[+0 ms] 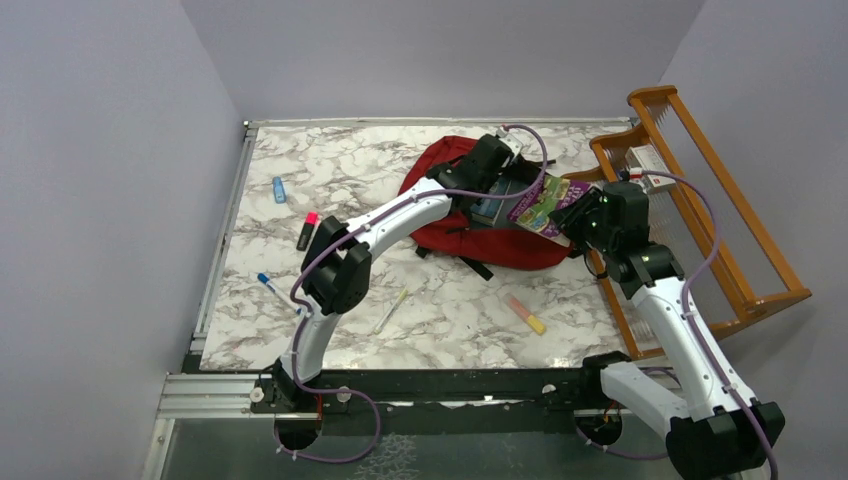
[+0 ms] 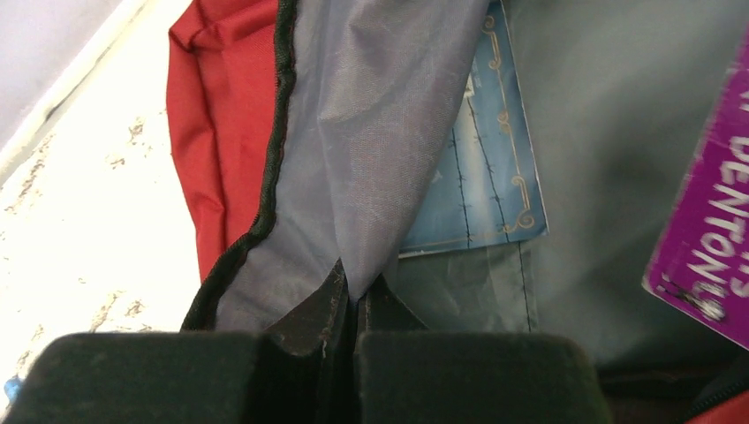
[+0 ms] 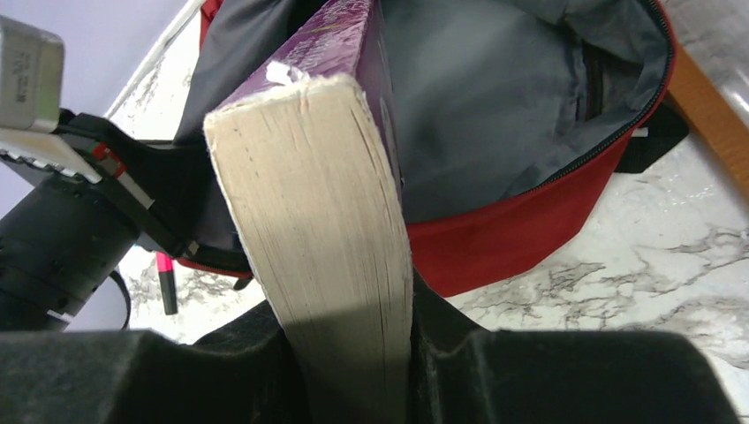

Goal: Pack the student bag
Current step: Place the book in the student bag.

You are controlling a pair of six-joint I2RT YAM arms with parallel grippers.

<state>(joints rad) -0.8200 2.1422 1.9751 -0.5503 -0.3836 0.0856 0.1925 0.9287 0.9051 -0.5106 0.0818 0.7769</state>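
The red backpack [image 1: 445,205] lies open at the table's back middle; it also shows in the left wrist view [image 2: 221,132] and the right wrist view [image 3: 521,238]. My left gripper [image 1: 497,160] [image 2: 358,287] is shut on the bag's grey lining [image 2: 371,150] and holds the opening up. A blue book [image 2: 481,168] lies inside the bag. My right gripper [image 1: 580,222] [image 3: 353,327] is shut on a thick purple book [image 1: 545,205] [image 3: 309,203], whose far end points into the bag's opening. Its purple cover also shows in the left wrist view [image 2: 707,247].
A wooden rack [image 1: 700,200] stands at the right edge. On the marble table lie a blue eraser-like item [image 1: 279,189], a pink-capped marker [image 1: 307,231], a blue pen [image 1: 270,289], a white pen [image 1: 392,311] and an orange-yellow highlighter [image 1: 524,313].
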